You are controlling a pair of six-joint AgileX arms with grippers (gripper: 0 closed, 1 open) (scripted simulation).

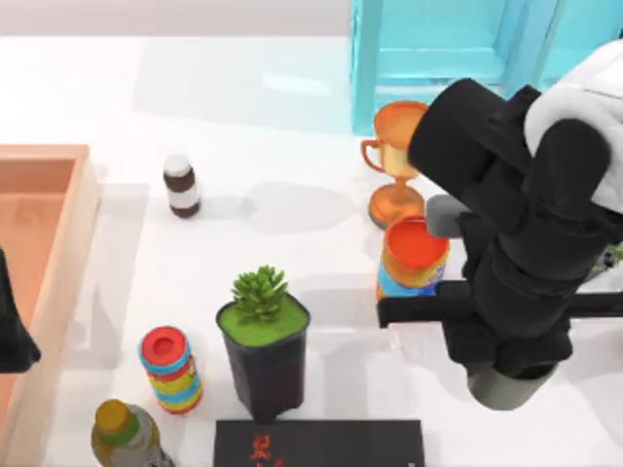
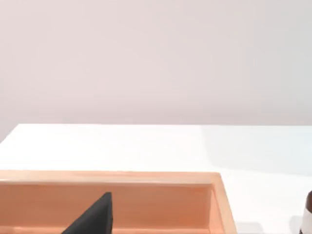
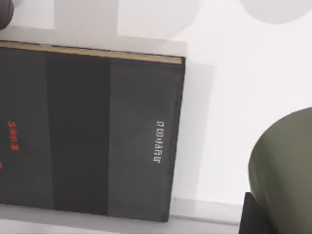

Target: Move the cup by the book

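The cup [image 1: 508,391], a grey-olive cylinder, hangs under my right gripper [image 1: 506,375], which is shut on it at the right of the table. The same cup [image 3: 285,170] shows up close in the right wrist view, with a black finger [image 3: 249,217] against it. The book [image 1: 319,443] lies flat at the table's front edge, black with red characters, a gap of bare table left of the cup. Its cover and spine [image 3: 92,131] show in the right wrist view. My left gripper [image 1: 10,336] is parked over the wooden tray at the far left.
A black plant pot [image 1: 265,350] stands just behind the book. An orange can [image 1: 413,255] and a trophy [image 1: 399,165] are behind my right arm. A striped can [image 1: 171,370], a yellow-capped bottle [image 1: 127,433], a brown bottle [image 1: 181,185], the wooden tray [image 1: 39,253] and a cyan cabinet [image 1: 458,49] also stand here.
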